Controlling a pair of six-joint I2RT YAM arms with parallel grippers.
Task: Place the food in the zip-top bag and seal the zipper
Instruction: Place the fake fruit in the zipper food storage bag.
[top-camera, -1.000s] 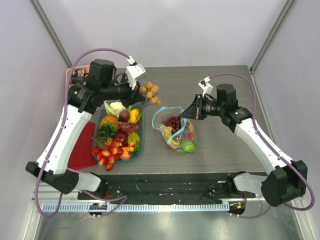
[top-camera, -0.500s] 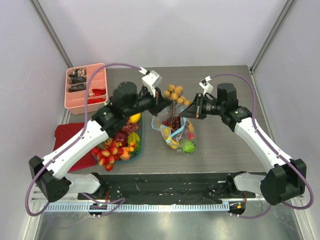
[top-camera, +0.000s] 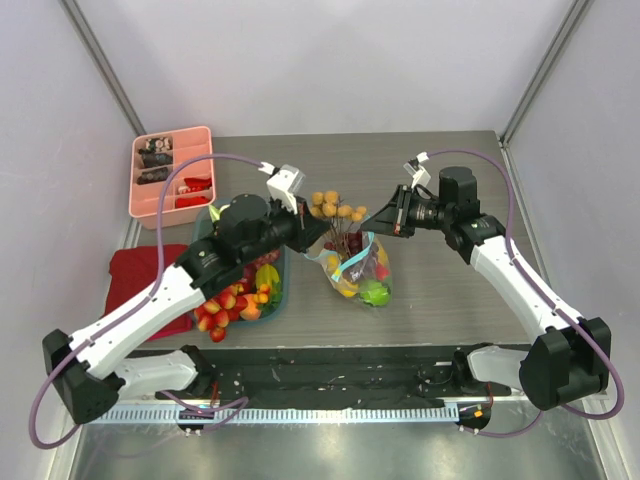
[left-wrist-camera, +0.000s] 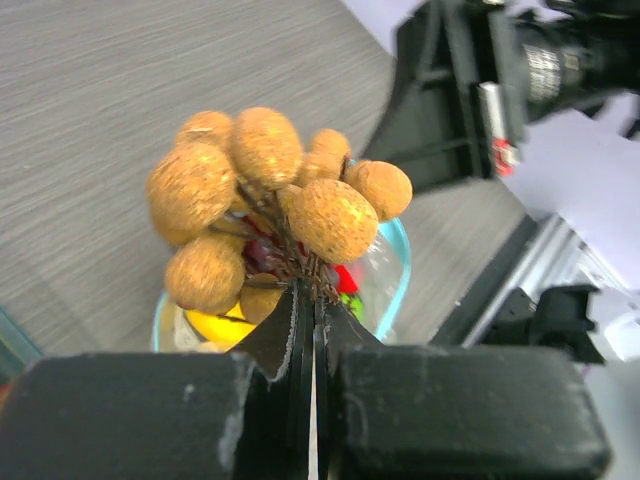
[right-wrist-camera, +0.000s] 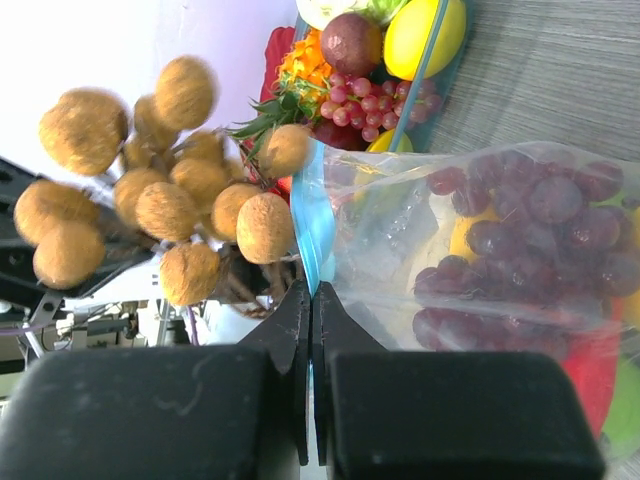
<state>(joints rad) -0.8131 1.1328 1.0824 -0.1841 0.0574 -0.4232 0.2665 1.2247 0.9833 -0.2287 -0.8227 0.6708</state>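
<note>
On the table (top-camera: 450, 190), centre: zip-top bag (top-camera: 358, 270) with food (top-camera: 372, 292) inside; nut cluster (top-camera: 333, 207) above its mouth. Left of it, food tray (top-camera: 282, 288); farther left, cloth (top-camera: 135, 285); behind these, divided tray (top-camera: 160, 216).

I'm working in a robotics lab cell, I'd say: plain white wall panels (top-camera: 330, 70) on grey metal struts (top-camera: 98, 65) box in the grey wood-grain table (top-camera: 450, 290), and a slotted aluminium rail (top-camera: 300, 413) runs along its near edge (white robot arms (top-camera: 510, 280) bolted there, purple cables (top-camera: 215, 157) looping off them).
</note>
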